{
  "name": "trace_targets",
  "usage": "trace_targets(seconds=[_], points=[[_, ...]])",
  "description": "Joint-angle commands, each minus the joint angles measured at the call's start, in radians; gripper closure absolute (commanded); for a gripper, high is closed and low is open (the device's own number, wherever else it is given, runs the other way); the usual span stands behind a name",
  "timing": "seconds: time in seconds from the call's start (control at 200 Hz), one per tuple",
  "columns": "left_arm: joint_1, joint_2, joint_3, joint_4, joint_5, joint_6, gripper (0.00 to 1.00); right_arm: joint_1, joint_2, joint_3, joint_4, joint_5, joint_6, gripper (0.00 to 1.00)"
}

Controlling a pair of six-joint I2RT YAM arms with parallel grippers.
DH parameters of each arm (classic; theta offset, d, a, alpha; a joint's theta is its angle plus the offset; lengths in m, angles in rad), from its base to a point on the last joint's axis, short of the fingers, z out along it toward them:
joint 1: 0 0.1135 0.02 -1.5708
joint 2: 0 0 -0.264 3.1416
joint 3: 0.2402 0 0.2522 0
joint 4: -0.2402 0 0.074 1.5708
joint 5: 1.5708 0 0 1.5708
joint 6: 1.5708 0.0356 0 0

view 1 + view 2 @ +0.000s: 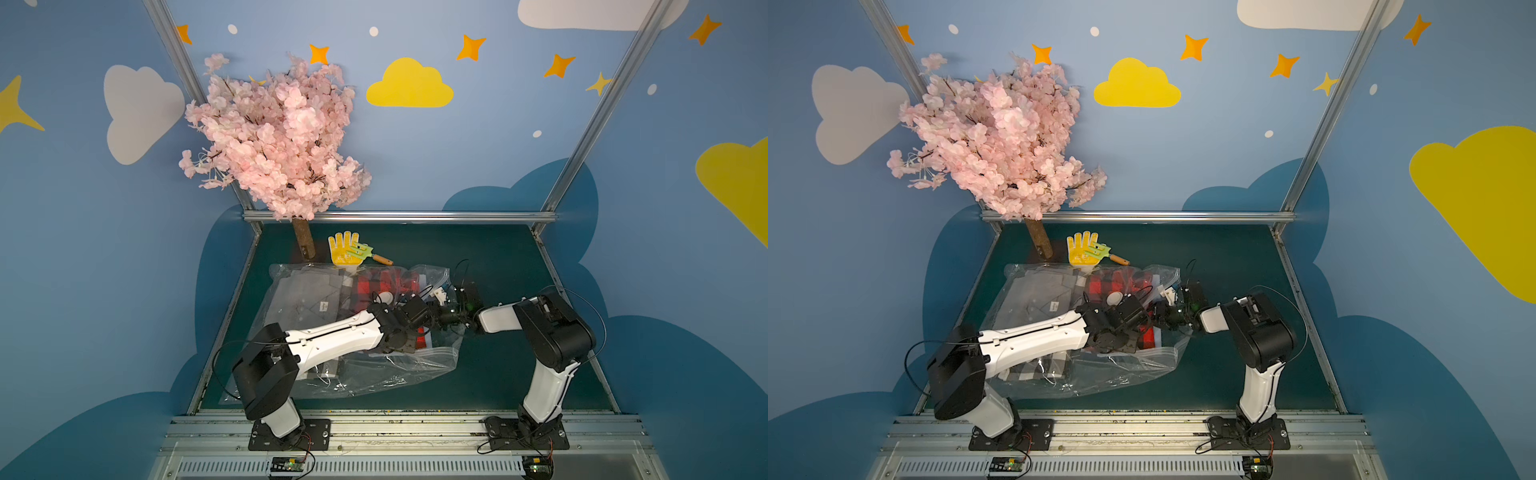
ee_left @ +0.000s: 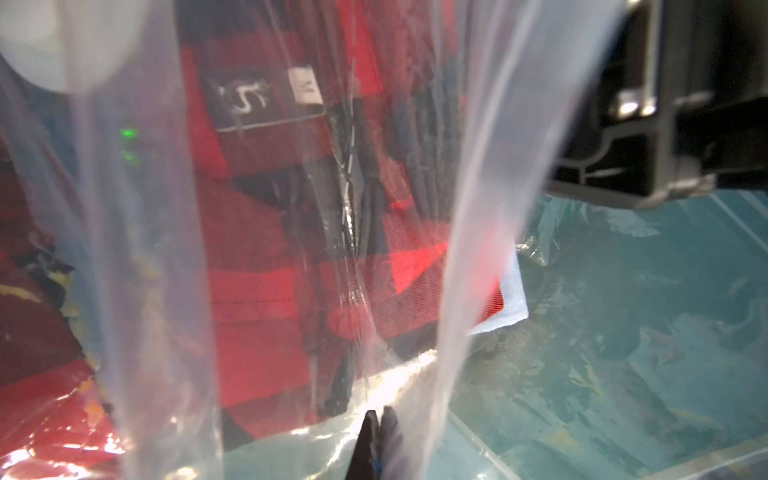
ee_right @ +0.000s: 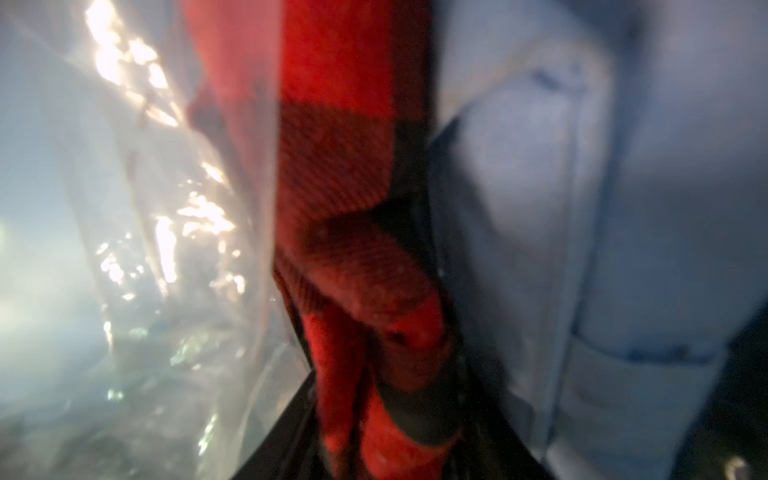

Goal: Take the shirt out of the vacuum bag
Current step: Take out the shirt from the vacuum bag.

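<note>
- In both top views, a green table (image 1: 519,353) holds the vacuum bag (image 1: 395,370), a wide, clear, crinkled sack lying left of centre.
- Inside the bag lie a grey shirt (image 1: 307,295) and, toward its right side, the red-and-black plaid shirt (image 1: 386,280). The round white valve (image 1: 385,297) sits over the plaid.
- Behind the bag stands a pink blossom tree (image 1: 274,137). Just beside the bag's far edge is a yellow glove (image 1: 344,249) with a green toy rake (image 1: 363,250) lying on it.
- The left arm (image 1: 332,336) stretches across the bag and covers its middle. The right gripper (image 1: 446,318) meets it at the bag's right edge, largely hidden by both wrists.
- In the left wrist view, the left gripper (image 2: 376,428) is clenched on a taut fold of the bag's film. The plaid shirt and its neck label (image 2: 305,85) show through the plastic.
- The right wrist view is blurred. Plaid fabric fills the centre, with glinting plastic on one side and pale blue cloth (image 3: 561,208) on the other. I cannot tell whether the right gripper grasps anything.
</note>
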Motion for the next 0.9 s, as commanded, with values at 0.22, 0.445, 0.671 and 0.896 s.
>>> trace_targets(seconds=[0.22,0.445,0.671,0.896], points=[[0.028,-0.038,-0.04,0.007,0.02,-0.011,0.95,0.025,0.047,0.074,0.084,0.008,0.042,0.67],[0.075,-0.105,-0.101,0.048,0.036,-0.009,0.94,0.03,0.051,0.089,0.097,-0.009,0.09,1.0],[0.106,-0.12,-0.135,0.089,0.075,-0.001,0.94,0.039,-0.105,0.062,-0.037,0.018,0.043,1.0],[0.14,-0.1,-0.114,0.129,0.099,0.011,0.93,0.045,-0.276,0.015,-0.175,0.065,0.013,1.0]])
